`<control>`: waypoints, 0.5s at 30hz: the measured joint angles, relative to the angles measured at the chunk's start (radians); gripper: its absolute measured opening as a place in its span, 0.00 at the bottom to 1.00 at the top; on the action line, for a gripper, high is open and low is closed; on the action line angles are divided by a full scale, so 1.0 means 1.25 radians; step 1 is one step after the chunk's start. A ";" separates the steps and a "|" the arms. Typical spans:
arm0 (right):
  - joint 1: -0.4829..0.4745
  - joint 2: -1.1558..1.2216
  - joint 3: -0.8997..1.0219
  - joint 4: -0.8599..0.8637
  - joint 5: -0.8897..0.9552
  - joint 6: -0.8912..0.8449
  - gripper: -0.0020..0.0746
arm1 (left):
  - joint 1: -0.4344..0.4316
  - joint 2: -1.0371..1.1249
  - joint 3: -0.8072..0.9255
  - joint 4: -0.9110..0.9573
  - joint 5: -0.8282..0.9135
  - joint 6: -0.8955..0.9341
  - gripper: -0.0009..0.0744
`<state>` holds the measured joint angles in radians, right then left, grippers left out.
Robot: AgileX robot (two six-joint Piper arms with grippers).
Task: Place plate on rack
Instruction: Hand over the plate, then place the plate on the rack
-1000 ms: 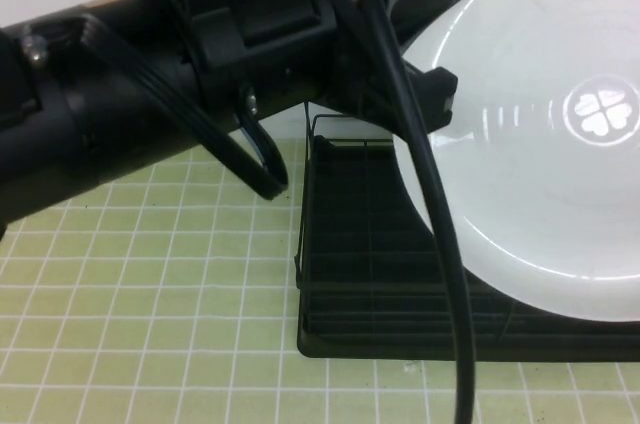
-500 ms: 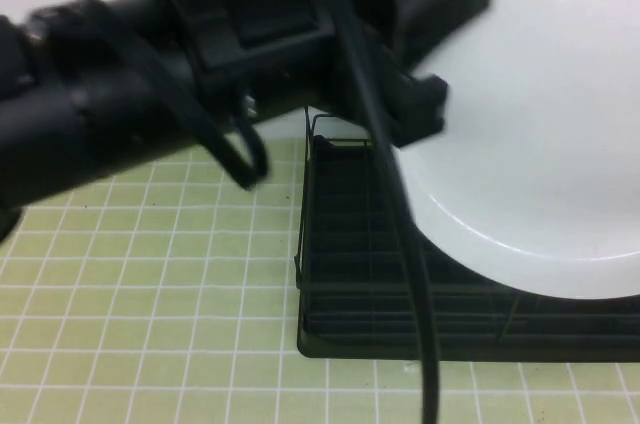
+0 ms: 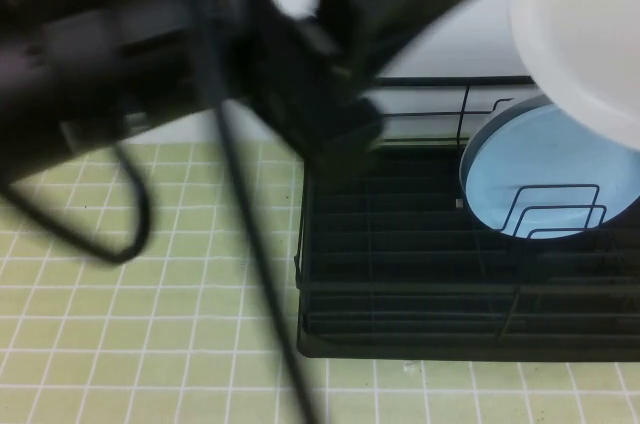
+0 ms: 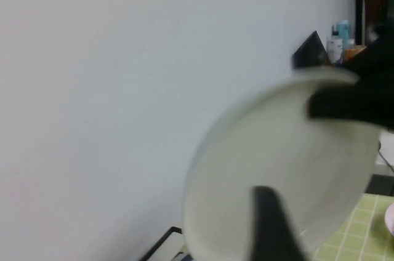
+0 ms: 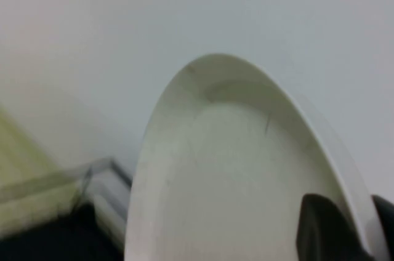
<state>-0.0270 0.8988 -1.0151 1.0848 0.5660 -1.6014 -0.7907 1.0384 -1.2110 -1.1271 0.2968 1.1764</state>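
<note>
- White plate (image 3: 580, 34) raised in the air, tilted on edge, let go by the left hand (image 4: 271, 230); its dark fingers in front of the plate in the left wrist view, clear of it.
- Clamped only by the right hand (image 5: 354, 230), closed over the rim: one dark finger (image 5: 326, 233) on the inner face, a dark sliver just outside the rim.
- Seen in the left wrist view as a dark mass gripping the plate's edge on the side away from the left hand's fingers.
- Black wire rack (image 3: 400, 274) below both hands, flat on the tabletop (image 3: 150, 324) with its green grid mat; plate well above it, touching none of its wires.
- Standing upright in the rack, below the held plate: a light blue plate (image 3: 550, 174), leaning among the looped wire dividers (image 3: 555, 214).
- Blurred across the high view, big and dark: the left arm (image 3: 150, 34), reaching over the rack's back-left corner toward the plate.
- Hanging from that arm, a black cable (image 3: 250, 244), crossing down over the mat beside the rack.
- Behind the plate and both hands, a plain pale wall (image 4: 123, 88).
</note>
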 joint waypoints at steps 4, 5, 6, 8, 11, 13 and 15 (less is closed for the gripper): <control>0.000 0.058 -0.039 -0.160 0.070 -0.007 0.03 | 0.000 -0.051 0.000 0.314 0.073 -0.160 0.01; 0.000 0.076 -0.046 -0.176 0.078 -0.017 0.03 | 0.000 -0.061 0.000 0.410 0.110 -0.207 0.01; 0.000 0.094 -0.054 -0.177 0.080 -0.038 0.03 | 0.000 -0.070 0.000 0.505 0.149 -0.267 0.01; 0.000 0.131 -0.063 -0.171 0.088 -0.095 0.03 | 0.000 -0.081 0.001 0.672 0.222 -0.412 0.01; 0.018 0.179 -0.075 -0.157 0.083 -0.235 0.03 | 0.000 -0.104 0.030 0.902 0.306 -0.633 0.01; 0.032 0.209 -0.081 -0.153 0.078 -0.296 0.03 | 0.000 -0.134 0.091 0.993 0.297 -0.701 0.01; 0.045 0.245 -0.088 -0.125 0.074 -0.352 0.03 | 0.000 -0.172 0.165 1.088 0.232 -0.801 0.01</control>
<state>0.0290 1.2045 -1.1249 0.9284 0.6584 -2.0418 -0.7907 0.8237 -1.0042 0.2323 0.5868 0.1757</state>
